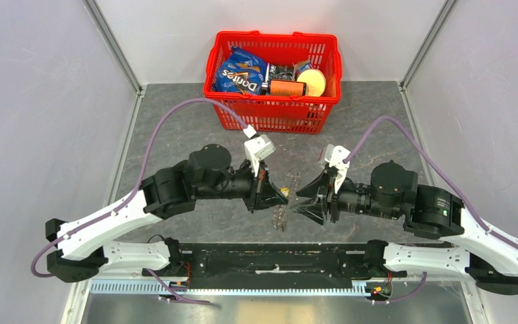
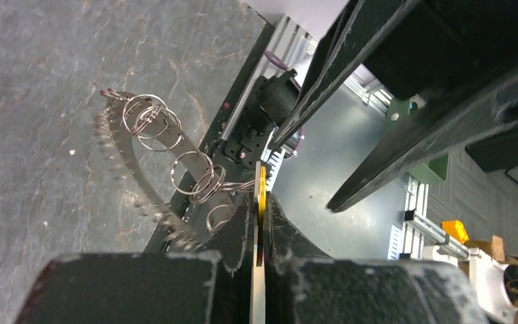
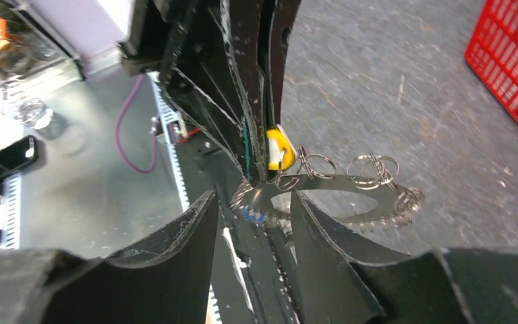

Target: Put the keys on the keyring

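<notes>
While my left gripper [image 2: 261, 206] is clenched flat on the yellow key [image 2: 262, 182], only a sliver of the plastic head shows between its pads. Straight off those fingertips, toward the right arm, is the keyring [image 2: 150, 156], a dark toothed arc hung with small wire loops [image 2: 192, 172]. The nearest loop touches the key or all but touches it; I cannot tell which. From overhead the ring's long axis runs near to far, across the line joining the two grippers, so the key meets it broadside.

My right gripper [image 3: 253, 202] is part open. Its fingers [image 3: 324, 256] straddle one end of the toothed arc without pinching it, as far as I can judge. A blue fleck among the teeth there may be the blue key [image 3: 248, 214], but it is too small to be sure. The ring hangs clear of the table [image 1: 175, 128].

My read is that the left arm carries this step, and the next move needs the key's hole fed onto the loop just ahead. A red basket [image 1: 276, 111] stands well behind.
</notes>
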Controlling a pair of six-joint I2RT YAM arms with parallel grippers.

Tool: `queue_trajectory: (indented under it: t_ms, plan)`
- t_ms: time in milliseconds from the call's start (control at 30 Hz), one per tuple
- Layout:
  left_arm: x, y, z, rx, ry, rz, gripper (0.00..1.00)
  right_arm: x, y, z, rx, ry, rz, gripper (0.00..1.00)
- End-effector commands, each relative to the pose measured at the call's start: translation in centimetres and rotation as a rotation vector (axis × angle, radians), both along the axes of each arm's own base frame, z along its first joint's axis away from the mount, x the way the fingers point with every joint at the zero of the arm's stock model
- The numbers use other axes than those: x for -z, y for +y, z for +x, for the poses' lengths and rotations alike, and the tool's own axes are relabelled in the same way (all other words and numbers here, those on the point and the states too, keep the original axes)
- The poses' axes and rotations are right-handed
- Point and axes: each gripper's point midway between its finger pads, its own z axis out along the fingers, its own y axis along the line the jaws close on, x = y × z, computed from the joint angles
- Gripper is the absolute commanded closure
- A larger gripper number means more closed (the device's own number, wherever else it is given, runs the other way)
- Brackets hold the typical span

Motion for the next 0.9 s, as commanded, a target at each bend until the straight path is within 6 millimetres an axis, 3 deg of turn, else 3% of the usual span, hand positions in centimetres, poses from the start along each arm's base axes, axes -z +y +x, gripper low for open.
queue_trajectory:
  t_ms: [0,233,433,700,867]
  plan:
    - [-0.5,0.1,0.9,-0.116,0.132,0.089,0.98,2.3,-1.4,2.0,0.128,-0.014,-0.077,0.5]
    - [2.7,-0.2,-0.3,-0.065,0.297,0.269,0.98,5.5,-2.6,1.3,0.087,-0.032,-0.172,0.52]
    - [3.0,-0.1,-2.4,0.015,0.435,0.302,0.98,6.5,-3.4,0.5,0.025,-0.072,-0.196,0.53]
    - [2.5,-0.6,-4.0,0.064,0.565,0.304,0.98,7.7,-1.3,-0.1,-0.057,-0.053,-0.234,0.52]
    - [2.3,0.0,-3.9,0.024,0.583,0.302,0.98,7.3,-0.1,-1.1,-0.137,-0.058,-0.182,0.51]
